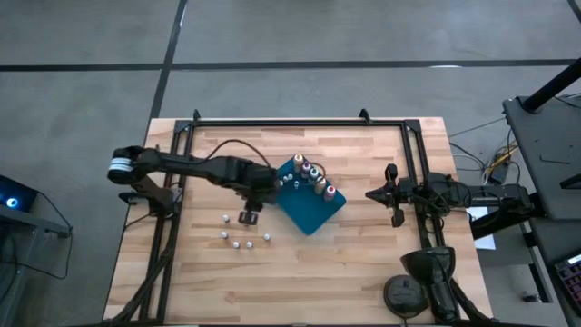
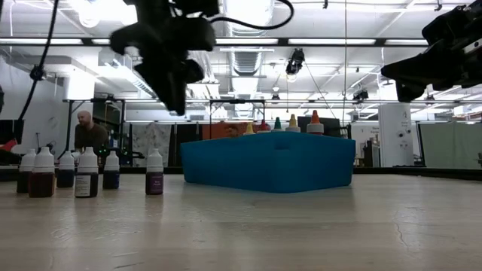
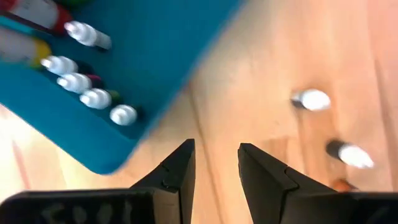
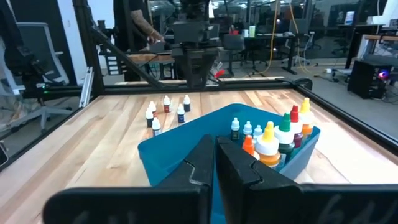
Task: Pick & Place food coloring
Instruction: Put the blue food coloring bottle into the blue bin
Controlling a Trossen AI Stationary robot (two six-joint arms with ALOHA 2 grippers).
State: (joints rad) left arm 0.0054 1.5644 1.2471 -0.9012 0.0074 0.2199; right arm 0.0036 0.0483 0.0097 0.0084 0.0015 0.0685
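Observation:
The blue tray (image 1: 313, 211) lies at the table's middle. Several colour-topped bottles (image 1: 318, 179) stand along its far-right side, with white-topped ones (image 3: 93, 98) beside them inside the tray. Several more white-topped bottles (image 1: 235, 238) stand upright on the bare wood left of the tray, also in the low view (image 2: 88, 173). My left gripper (image 1: 247, 218) hangs open above the wood between the tray's left edge and these bottles, its fingers (image 3: 177, 168) empty. My right gripper (image 1: 370, 193) hovers shut to the right of the tray, pointing at it (image 4: 216, 158).
A black rail frame (image 1: 300, 122) borders the table's far, left and right sides. A black stand with a round base (image 1: 419, 280) sits at the near right corner. Bare wood lies near the front edge. A person (image 2: 90, 132) is in the room behind.

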